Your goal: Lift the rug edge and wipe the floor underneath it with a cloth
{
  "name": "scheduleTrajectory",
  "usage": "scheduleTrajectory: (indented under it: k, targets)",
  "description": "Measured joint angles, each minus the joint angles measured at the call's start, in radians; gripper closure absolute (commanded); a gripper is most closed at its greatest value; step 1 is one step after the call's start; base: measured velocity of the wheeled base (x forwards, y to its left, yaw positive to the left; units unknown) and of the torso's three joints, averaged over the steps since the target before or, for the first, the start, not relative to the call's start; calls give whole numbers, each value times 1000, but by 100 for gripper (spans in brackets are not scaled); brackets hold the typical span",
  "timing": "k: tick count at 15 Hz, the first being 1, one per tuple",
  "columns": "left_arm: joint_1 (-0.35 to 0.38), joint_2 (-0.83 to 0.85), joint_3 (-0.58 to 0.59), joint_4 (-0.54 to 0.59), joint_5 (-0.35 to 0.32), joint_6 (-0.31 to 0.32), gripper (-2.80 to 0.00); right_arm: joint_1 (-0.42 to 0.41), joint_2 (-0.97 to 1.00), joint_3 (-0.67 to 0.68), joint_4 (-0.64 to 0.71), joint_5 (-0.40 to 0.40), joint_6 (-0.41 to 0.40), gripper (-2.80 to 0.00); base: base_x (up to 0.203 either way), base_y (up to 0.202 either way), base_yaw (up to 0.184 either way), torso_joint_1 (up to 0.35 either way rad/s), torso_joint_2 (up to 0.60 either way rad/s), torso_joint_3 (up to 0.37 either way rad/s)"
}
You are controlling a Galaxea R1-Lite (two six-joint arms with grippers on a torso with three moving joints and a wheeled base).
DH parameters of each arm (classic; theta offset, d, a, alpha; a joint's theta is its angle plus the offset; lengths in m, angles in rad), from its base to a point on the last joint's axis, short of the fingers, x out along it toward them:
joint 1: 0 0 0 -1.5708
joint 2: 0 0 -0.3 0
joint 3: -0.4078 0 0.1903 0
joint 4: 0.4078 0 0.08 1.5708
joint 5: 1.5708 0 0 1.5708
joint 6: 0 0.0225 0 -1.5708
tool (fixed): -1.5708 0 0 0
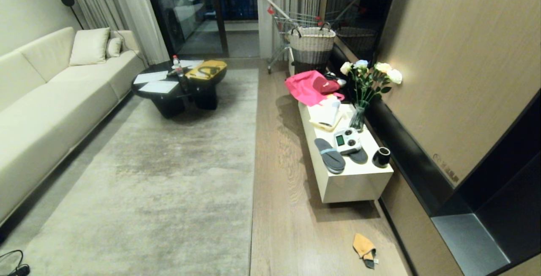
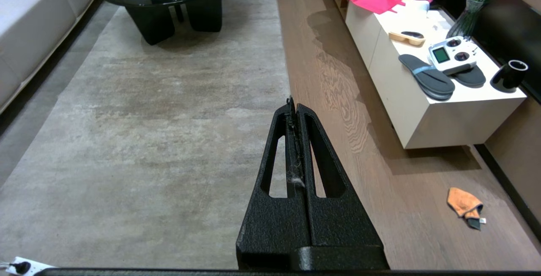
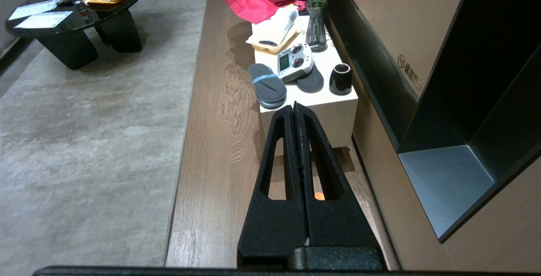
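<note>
A mottled grey-beige rug lies flat, and the rug edge runs straight along the wood-grain floor. The small orange cloth lies crumpled on the floor near the wall, in front of the white cabinet and well apart from the rug. In the left wrist view my left gripper hangs shut and empty high above the rug edge, with the cloth off to one side. My right gripper is shut and empty above the floor; only a bit of the cloth shows through its finger slot. Neither arm shows in the head view.
A low white cabinet by the wall carries slippers, a controller, a black cup, a vase of flowers and pink fabric. A black coffee table stands on the rug; sofa on the left, basket at the back.
</note>
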Motion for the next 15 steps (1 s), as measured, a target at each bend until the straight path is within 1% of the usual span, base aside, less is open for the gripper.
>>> scheduleTrajectory:
  k: [8,15]
  targets:
    - [0,0,0,0,0,0,0,0,0,0,-1,-1,1,0,0,0,0,0,0,0]
    - [0,0,0,0,0,0,0,0,0,0,-1,-3,3,0,0,0,0,-108,257,152]
